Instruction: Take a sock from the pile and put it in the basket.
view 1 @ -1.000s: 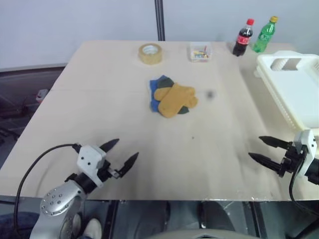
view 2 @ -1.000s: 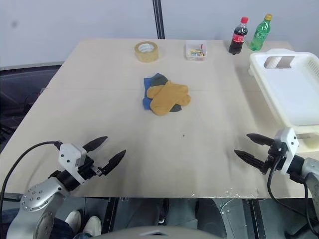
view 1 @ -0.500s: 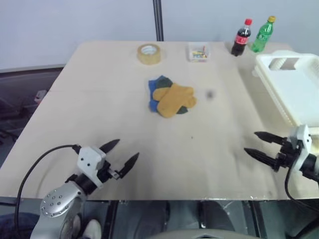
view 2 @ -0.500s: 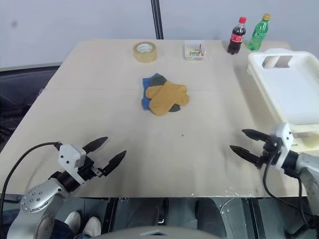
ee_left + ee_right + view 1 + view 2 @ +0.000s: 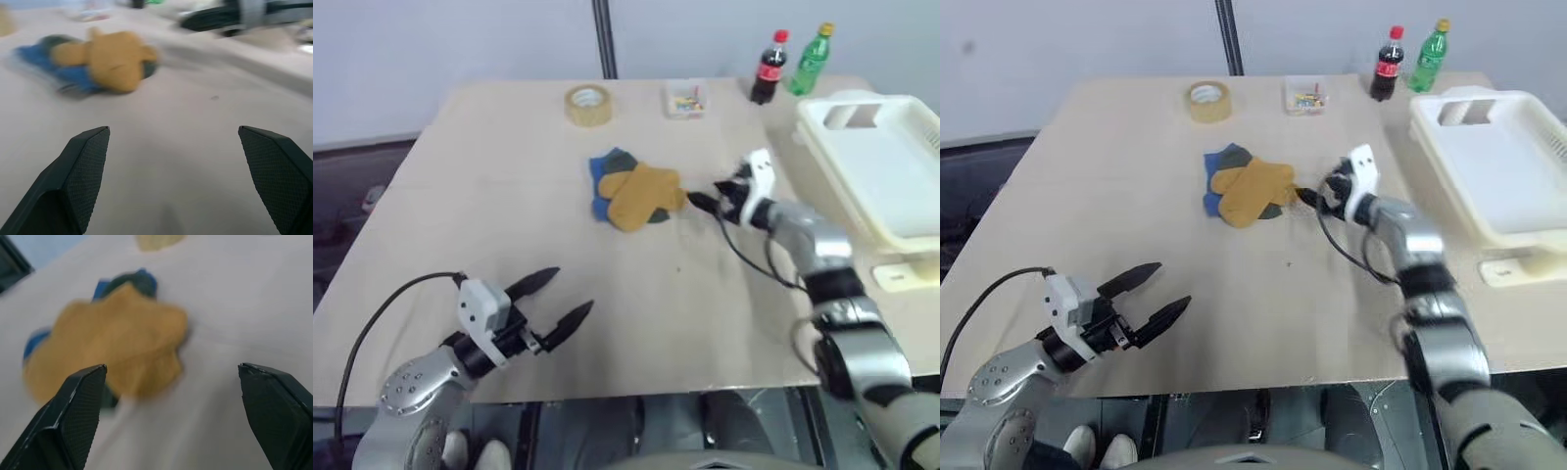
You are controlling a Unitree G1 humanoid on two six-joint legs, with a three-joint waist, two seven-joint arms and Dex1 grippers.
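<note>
Right hand [image 5: 710, 197] spread, empty, just beside my mustard knit sock [image 5: 639, 195] atop the pile [image 5: 612, 186] — bare tabletop [image 5: 489, 196] around; left hand [image 5: 553, 302] spread too.

The basket [image 5: 891, 166] was cut off by the right edge of the frame. The blue sock [image 5: 599, 186] and the dark green sock [image 5: 620, 160] lay mostly hidden under the mustard sock [image 5: 641, 194]. The contents of the small clear box [image 5: 683, 99] were too small to tell.
</note>
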